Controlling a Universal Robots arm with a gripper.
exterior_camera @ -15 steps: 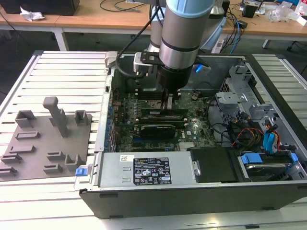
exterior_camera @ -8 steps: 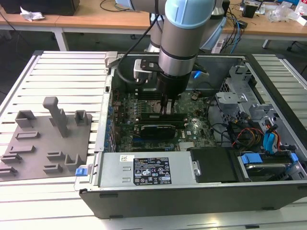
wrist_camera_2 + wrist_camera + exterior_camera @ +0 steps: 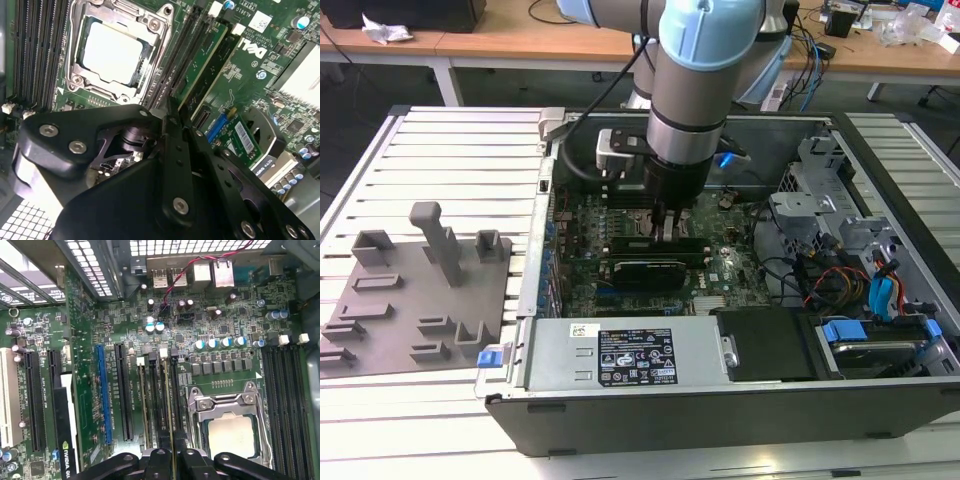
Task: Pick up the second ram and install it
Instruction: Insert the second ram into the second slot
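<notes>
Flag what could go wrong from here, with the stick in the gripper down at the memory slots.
1. The gripper holds the second ram edge-on at its slot. If the stick is tilted, pushing down could bend it or jam the white latch.
2. Another stick stands close alongside, so a sideways slip may knock it.
3. The CPU socket lies close beside the gripper.

A ribbed metal tabletop (image 3: 460,160) fills the foreground of the exterior view. Behind it stand wooden desks (image 3: 470,40) on white legs, strewn with cables (image 3: 810,45) and crumpled paper (image 3: 385,32), above a dark floor (image 3: 360,85).
</notes>
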